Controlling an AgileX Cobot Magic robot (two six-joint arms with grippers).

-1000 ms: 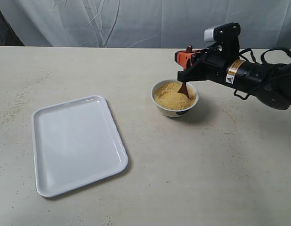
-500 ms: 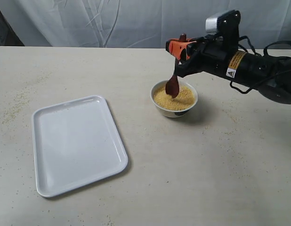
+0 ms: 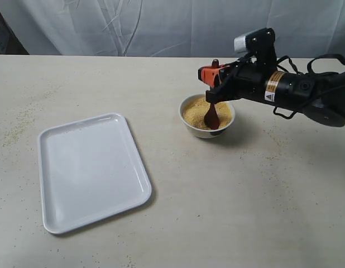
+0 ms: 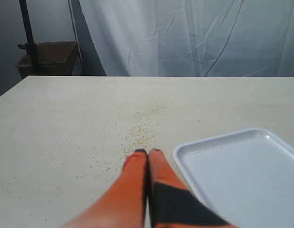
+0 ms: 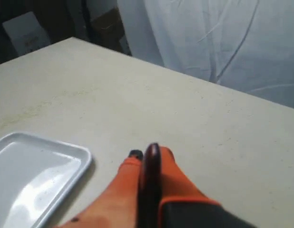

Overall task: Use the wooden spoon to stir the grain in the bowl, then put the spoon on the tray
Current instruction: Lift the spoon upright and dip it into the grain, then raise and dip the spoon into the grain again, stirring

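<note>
Grain [image 3: 195, 114] fills bowl [image 3: 199, 133]; right jaws clamp wooden spoon [image 3: 212, 118] over it, left jaws together.

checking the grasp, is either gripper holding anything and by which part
The right gripper holds the wooden spoon near its handle's top; the left gripper holds nothing.
</note>
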